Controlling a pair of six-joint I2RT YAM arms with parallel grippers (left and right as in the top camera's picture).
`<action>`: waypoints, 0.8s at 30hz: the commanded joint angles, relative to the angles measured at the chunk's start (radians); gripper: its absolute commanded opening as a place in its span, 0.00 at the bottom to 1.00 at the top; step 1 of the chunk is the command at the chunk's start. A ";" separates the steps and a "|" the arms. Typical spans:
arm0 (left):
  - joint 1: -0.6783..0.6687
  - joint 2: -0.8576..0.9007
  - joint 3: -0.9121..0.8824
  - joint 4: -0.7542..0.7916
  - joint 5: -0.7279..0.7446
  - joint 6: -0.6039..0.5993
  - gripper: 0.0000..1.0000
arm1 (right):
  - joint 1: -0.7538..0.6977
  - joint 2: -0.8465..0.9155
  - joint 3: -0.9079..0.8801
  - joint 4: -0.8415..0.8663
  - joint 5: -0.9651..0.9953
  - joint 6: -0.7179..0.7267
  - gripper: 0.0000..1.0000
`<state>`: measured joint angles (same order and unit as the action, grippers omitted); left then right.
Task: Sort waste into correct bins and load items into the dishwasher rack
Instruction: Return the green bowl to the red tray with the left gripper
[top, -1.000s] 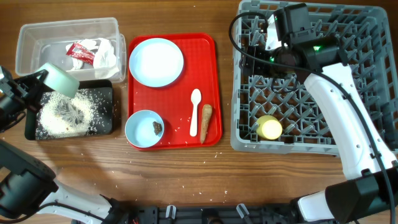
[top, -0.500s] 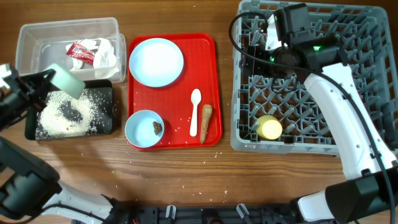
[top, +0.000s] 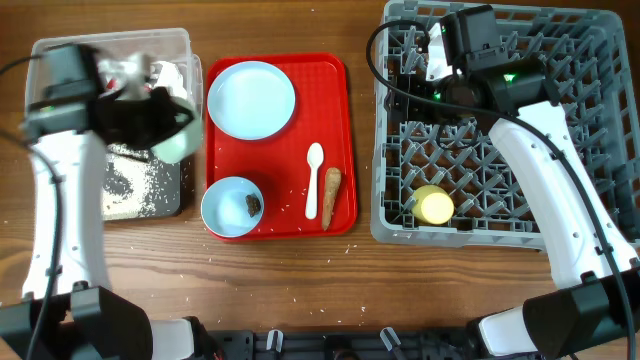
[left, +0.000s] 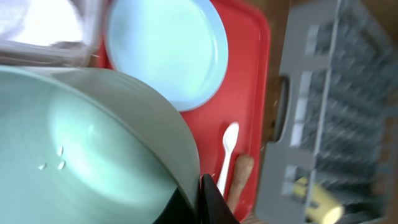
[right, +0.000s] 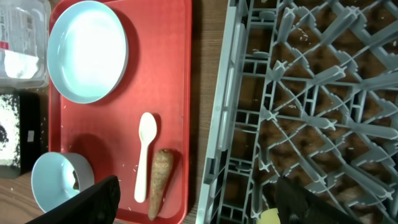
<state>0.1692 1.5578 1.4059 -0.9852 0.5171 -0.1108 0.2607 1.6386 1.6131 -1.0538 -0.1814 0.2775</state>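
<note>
Just changed: the left hand has swung off the black tray at the counter's left edge, where it was tipping a second ago. It now carries the pale green bowl toward the red tray, blurred by motion.
Left hand: closed on the bowl's rim, two dark fingers showing at the lip in the wrist view.
Bowl: emptied, bar a few grains clinging inside; the white rice grains lie spread in the black tray.
Right hand: fingers wide apart, gripping nothing, unmoved above the left side of the dishwasher rack.
Rack: at the counter's right edge, holding only the yellow cup toward its near-left corner.
Meaning: the rice looks sorted; the bowl appears bound for the red tray.
Still waiting: plate, blue bowl with dark lump, spoon and root piece, all on the red tray.
</note>
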 joint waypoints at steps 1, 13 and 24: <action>-0.209 0.007 -0.002 0.033 -0.300 0.005 0.04 | 0.000 0.016 0.016 0.002 0.010 -0.028 0.81; -0.658 0.344 -0.002 0.203 -0.541 -0.003 0.04 | 0.000 0.017 0.016 -0.005 0.026 -0.040 0.81; -0.701 0.377 0.055 0.100 -0.557 -0.140 0.53 | 0.000 0.017 0.016 -0.008 0.029 -0.042 0.82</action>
<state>-0.5468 1.9701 1.4101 -0.8181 -0.0143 -0.1398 0.2607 1.6386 1.6131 -1.0584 -0.1741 0.2554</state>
